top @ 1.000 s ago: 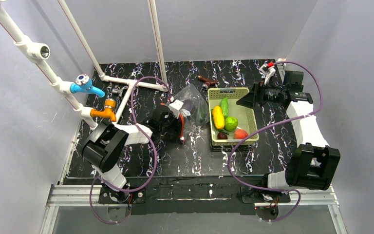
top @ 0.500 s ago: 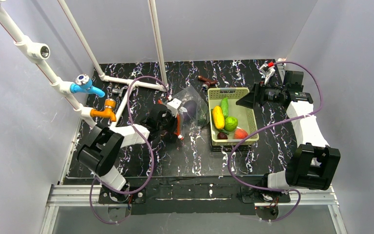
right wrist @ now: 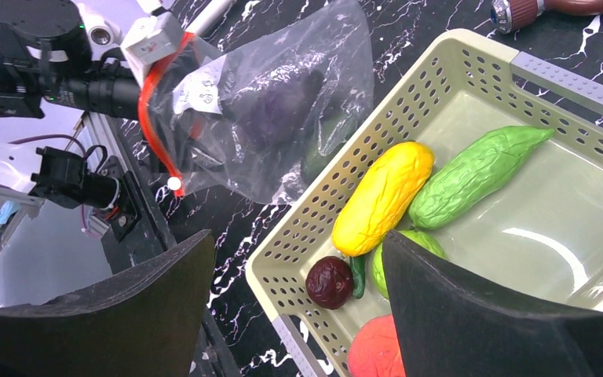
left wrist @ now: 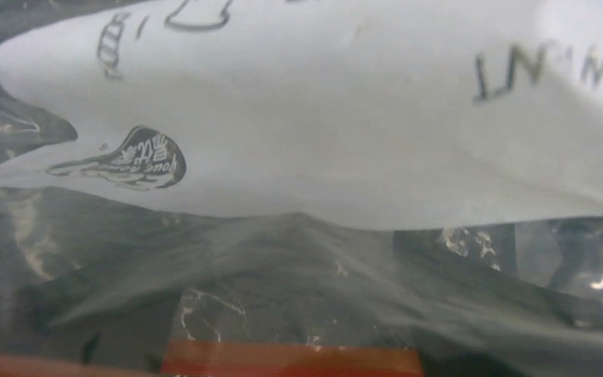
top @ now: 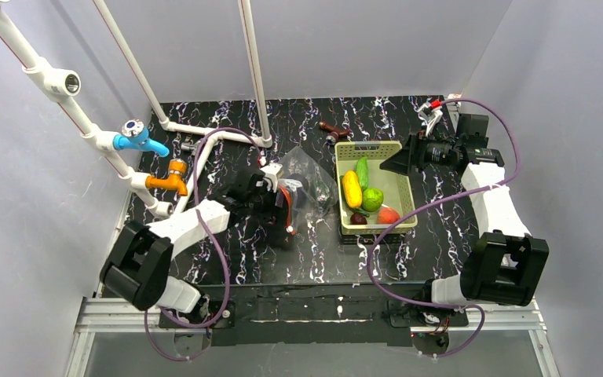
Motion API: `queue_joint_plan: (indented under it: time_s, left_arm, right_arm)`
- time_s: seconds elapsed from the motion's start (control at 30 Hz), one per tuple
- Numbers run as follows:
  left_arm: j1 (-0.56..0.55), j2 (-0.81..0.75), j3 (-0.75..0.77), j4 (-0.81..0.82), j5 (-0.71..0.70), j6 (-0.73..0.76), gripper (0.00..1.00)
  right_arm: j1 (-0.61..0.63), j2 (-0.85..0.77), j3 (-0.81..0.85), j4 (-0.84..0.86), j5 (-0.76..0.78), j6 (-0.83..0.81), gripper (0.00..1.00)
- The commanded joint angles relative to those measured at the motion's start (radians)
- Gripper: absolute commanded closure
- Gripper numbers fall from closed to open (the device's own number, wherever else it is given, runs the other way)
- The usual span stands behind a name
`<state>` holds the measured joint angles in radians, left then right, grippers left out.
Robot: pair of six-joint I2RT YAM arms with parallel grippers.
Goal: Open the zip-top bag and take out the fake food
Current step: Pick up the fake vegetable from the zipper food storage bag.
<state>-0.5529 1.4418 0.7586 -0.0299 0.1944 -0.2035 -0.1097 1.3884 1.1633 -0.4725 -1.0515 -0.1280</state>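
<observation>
The zip-top bag (top: pixel 310 177) lies crumpled left of the basket, a purple eggplant (right wrist: pixel 279 102) and a dark green piece (right wrist: pixel 322 145) inside it. My left gripper (top: pixel 277 196) is open at its red zipper edge (right wrist: pixel 153 110). In the left wrist view the bag's white label (left wrist: pixel 322 118) and red strip (left wrist: pixel 290 359) fill the frame, hiding my fingers. My right gripper (top: pixel 390 162) hangs open and empty over the yellow-green basket (top: pixel 396 224). In the basket lie a yellow piece (right wrist: pixel 381 196), a green cucumber (right wrist: pixel 475 173), a green round fruit (top: pixel 372 199), a red-orange tomato (right wrist: pixel 377 349) and a dark maroon fruit (right wrist: pixel 330 281).
A brown object with a handle (top: pixel 334 130) lies behind the basket. White pipes with a blue tap (top: pixel 140 140) and an orange tap (top: pixel 171 177) run along the left side. A red-and-white clip (top: pixel 433 110) sits at the back right.
My left arm has swung out to the left and the bag's zipper edge has moved slightly left and nearer. The right arm has not moved.
</observation>
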Motion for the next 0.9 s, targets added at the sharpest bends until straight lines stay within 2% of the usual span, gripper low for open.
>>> queue_joint_plan:
  time_s: [0.0, 0.07, 0.1, 0.17, 0.2, 0.27, 0.3, 0.33, 0.4, 0.43, 0.47, 0.53, 0.6, 0.63, 0.67, 0.7, 0.73, 0.77, 0.87]
  left_arm:
    - [0.002, -0.151, -0.014, -0.117, -0.001, -0.032, 0.00]
    - [0.002, -0.186, 0.006, -0.182, -0.016, 0.001, 0.00]
    - [0.002, -0.192, 0.011, -0.204, -0.023, 0.022, 0.00]
    - [0.002, -0.200, -0.020, -0.184, -0.066, 0.050, 0.01]
    - [0.002, -0.208, -0.068, -0.115, -0.089, 0.059, 0.00]
    - [0.002, -0.219, -0.196, 0.162, -0.097, 0.064, 0.00]
    - [0.002, -0.216, -0.249, 0.287, -0.110, 0.055, 0.04]
    - [0.001, -0.202, -0.300, 0.397, -0.138, 0.048, 0.10]
    - [0.002, -0.167, -0.331, 0.495, -0.177, 0.025, 0.35]
    - [0.001, -0.149, -0.339, 0.536, -0.180, 0.015, 0.44]
    - [0.001, -0.134, -0.344, 0.564, -0.179, 0.006, 0.47]
    - [0.001, -0.122, -0.350, 0.580, -0.172, -0.013, 0.59]
    - [0.001, -0.132, -0.365, 0.588, -0.156, -0.027, 0.76]
    - [0.001, -0.147, -0.377, 0.598, -0.149, -0.044, 0.96]
    - [0.001, -0.174, -0.380, 0.579, -0.155, -0.065, 1.00]
    - [0.001, -0.215, -0.371, 0.538, -0.156, -0.083, 1.00]
    - [0.001, -0.246, -0.355, 0.474, -0.147, -0.096, 0.86]
    - [0.001, -0.284, -0.339, 0.410, -0.139, -0.107, 0.67]
    - [0.003, -0.403, -0.319, 0.263, -0.126, -0.149, 0.36]
  right_arm:
    - [0.003, -0.012, 0.016, 0.010, -0.025, 0.000, 0.16]
    - [0.005, -0.008, 0.016, 0.010, -0.025, 0.000, 0.16]
    - [0.006, -0.007, 0.016, 0.011, 0.513, 0.000, 0.16]
    - [0.010, -0.005, 0.017, 0.010, 0.513, 0.000, 0.16]
    - [0.013, -0.003, 0.017, 0.009, 0.513, 0.000, 0.16]
    - [0.019, -0.002, 0.019, 0.009, 0.513, 0.000, 0.16]
    - [0.024, -0.004, 0.019, 0.007, 0.513, 0.000, 0.16]
    - [0.026, -0.005, 0.019, 0.005, 0.513, 0.000, 0.16]
    - [0.031, -0.006, 0.019, 0.006, 0.513, 0.000, 0.16]
    - [0.035, -0.006, 0.020, 0.005, 0.513, 0.000, 0.16]
    - [0.045, -0.005, 0.019, 0.002, 0.513, 0.000, 0.16]
    - [0.079, 0.003, 0.031, -0.025, 0.513, 0.000, 0.16]
    - [0.134, 0.021, 0.059, -0.097, 0.513, -0.117, 0.16]
    - [0.169, 0.035, 0.078, -0.152, 0.513, -0.171, 0.16]
    - [0.200, 0.044, 0.096, -0.202, 0.513, -0.230, 0.16]
    - [0.236, 0.048, 0.109, -0.245, 0.513, -0.266, 0.16]
    - [0.274, 0.047, 0.117, -0.270, 0.513, -0.266, 0.16]
    - [0.312, 0.046, 0.124, -0.295, 0.513, -0.266, 0.16]
    - [0.420, 0.035, 0.145, -0.332, 0.513, -0.266, 0.16]
